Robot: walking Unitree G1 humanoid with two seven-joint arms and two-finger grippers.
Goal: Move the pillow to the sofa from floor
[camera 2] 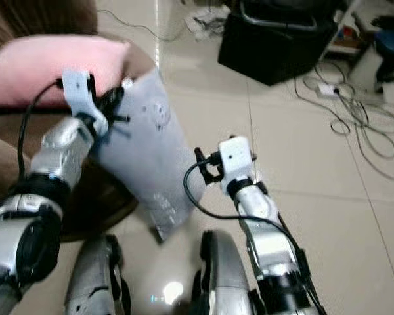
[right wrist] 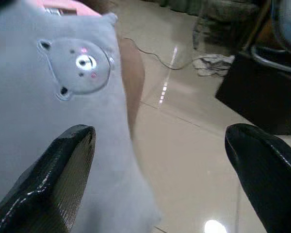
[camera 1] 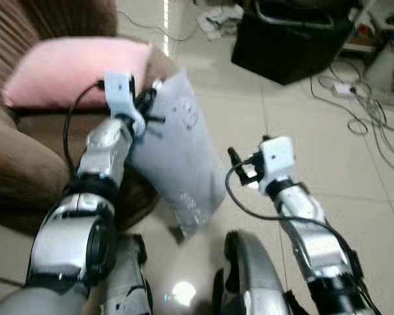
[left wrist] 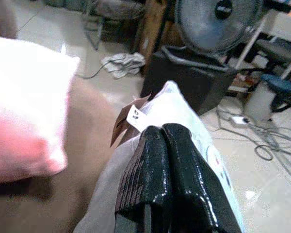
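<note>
Head views: the left gripper (camera 1: 148,105) is pinching the upper edge of the grey pillow (camera 1: 177,164), its two black fingers (left wrist: 157,170) pressed together on the fabric. The pillow is hanging tilted in the air, its upper corner level with the arm of the brown sofa (camera 1: 20,164) and its lower corner pointing down toward the tiled floor (camera 1: 315,131), beside the sofa's front edge. A small bear face (right wrist: 77,63) is printed on the pillow's cover, and a tag (left wrist: 134,116) is sticking out at its top corner. A pink cushion (camera 1: 72,69) is lying on the sofa seat just behind the left gripper, taking up the seat area nearest the held pillow.

The right gripper (camera 1: 240,167) is hovering to the right of the pillow, near its lower half, with its fingers (right wrist: 63,174) spread wide apart and gripping nothing; in the right wrist view one finger is overlapping the grey cover, though contact cannot be told.

Surroundings: a black box (camera 1: 289,39) is standing on the floor beyond the pillow, with a fan (left wrist: 216,22) rising behind it. A crumpled cloth (camera 1: 220,20) is lying near the box, and loose cables (camera 1: 361,111) are trailing across the tiles at the right. A pale bin-like container with a blue top (left wrist: 280,85) is standing near the cables.
</note>
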